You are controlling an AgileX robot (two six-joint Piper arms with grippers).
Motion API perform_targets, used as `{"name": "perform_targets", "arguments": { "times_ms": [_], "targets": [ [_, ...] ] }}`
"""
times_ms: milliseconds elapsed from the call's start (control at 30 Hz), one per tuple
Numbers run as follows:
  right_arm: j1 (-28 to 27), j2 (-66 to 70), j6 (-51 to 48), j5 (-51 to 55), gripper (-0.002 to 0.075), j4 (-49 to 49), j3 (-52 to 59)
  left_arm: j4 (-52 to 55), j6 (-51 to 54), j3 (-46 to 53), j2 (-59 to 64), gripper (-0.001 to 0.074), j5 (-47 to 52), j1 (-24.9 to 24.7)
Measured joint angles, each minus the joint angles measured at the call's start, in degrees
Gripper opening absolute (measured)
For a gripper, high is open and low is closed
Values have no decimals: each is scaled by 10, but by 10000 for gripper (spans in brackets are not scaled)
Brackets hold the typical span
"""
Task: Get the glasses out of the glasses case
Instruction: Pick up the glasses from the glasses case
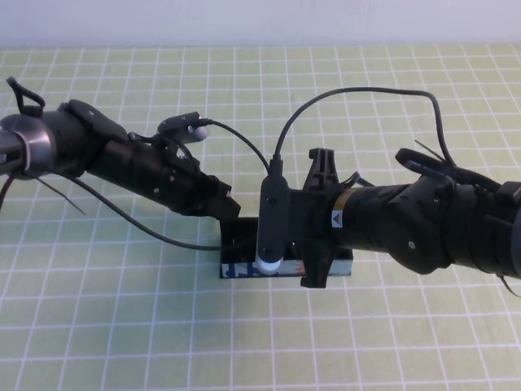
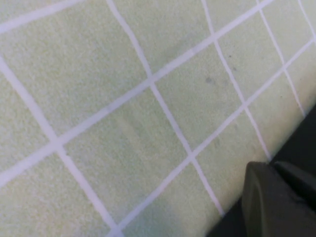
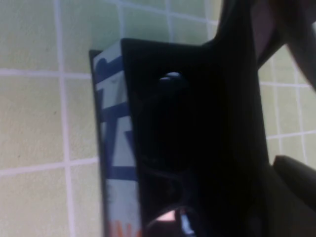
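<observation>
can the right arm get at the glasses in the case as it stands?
Probably yes. The right pincer sits directly over the glasses case, whose dark interior faces its wrist camera, the glasses faintly visible inside. The left pincer is at the case's far-left edge, not blocking.

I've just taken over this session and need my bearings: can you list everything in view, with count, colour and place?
glasses case: one, black with a light front side printed in blue and orange, at the table's middle, mostly hidden under both arms.
glasses: one pair, black, inside the case; only part of the frame shows in the right wrist view.
table mat: one, pale green with a white grid, covering the table.
left gripper: one, black, at the case's left rear end; its fingers cannot be made out.
right gripper: one, black, directly over the case; its fingers cannot be made out.
</observation>
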Motion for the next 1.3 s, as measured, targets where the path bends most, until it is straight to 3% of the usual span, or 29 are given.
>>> {"name": "perform_targets", "arguments": {
  "times_ms": [233,333,467,633,867,1200,1300],
  "targets": [
    [0,-4,4,-11,-7,11,0,8,-3,14,-106,-4,9,39],
    [0,-4,4,-26,-7,27,0,-5,49,58,-171,-4,7,45],
    [0,-4,4,-40,-7,44,0,-96,192,140,-214,-4,28,45],
    [0,-4,4,-44,-7,64,0,-171,352,224,-200,-4,51,45],
    [0,-4,4,-45,-8,69,0,-228,445,234,-133,-4,55,45],
    [0,-4,4,-47,-6,86,0,-297,485,234,-59,-4,39,45],
    [0,-8,4,-49,34,117,0,-300,486,234,-55,-4,41,45]
  ]
}}
